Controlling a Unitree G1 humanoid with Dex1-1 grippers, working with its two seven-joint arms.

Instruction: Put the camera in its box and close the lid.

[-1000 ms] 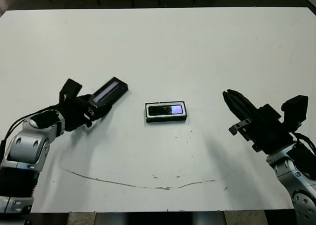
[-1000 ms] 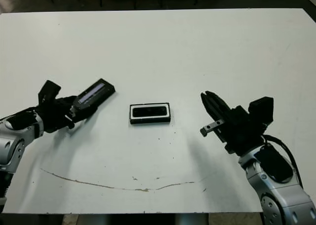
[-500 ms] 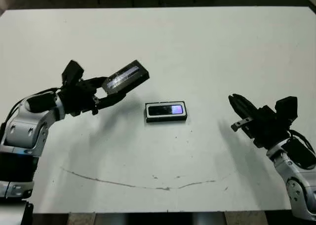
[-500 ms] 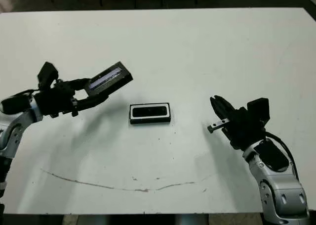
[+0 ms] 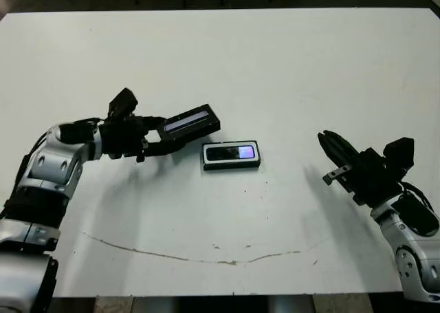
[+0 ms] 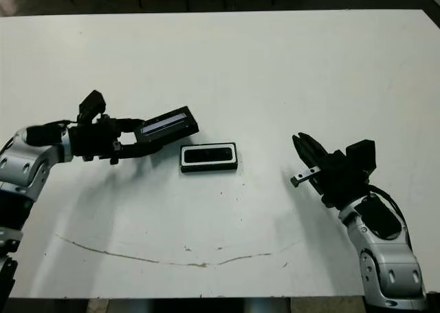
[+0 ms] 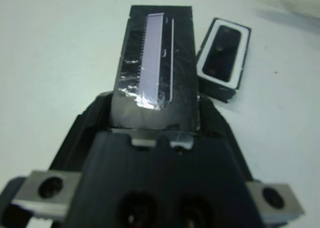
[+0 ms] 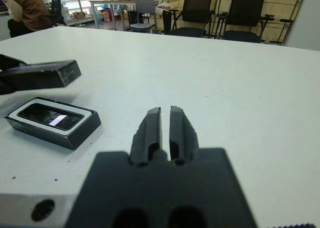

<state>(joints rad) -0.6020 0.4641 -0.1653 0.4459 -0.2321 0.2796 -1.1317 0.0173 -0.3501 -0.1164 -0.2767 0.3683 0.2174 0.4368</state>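
The box (image 5: 232, 166), a shallow tray with a black rim and white lining, lies at the table's middle with the camera (image 5: 232, 151) lying inside it, its glossy face showing a purple glint. My left gripper (image 5: 172, 133) is shut on the lid (image 5: 193, 120), a black cover with a greyish window strip. It holds the lid tilted above the table, just left of the box and apart from it. The left wrist view shows the lid (image 7: 156, 72) between the fingers, with the box (image 7: 206, 62) to the right of it. My right gripper (image 5: 331, 146) hovers right of the box, shut and holding nothing.
A thin brown mark (image 5: 192, 258) runs across the white table near its front edge. In the right wrist view a person (image 8: 22, 7) sits beyond the table's far edge, among chairs (image 8: 195, 10) and desks.
My left arm has lifted the lid off the table and carried it right, close to the box. The right gripper drew back to the right, then held still.
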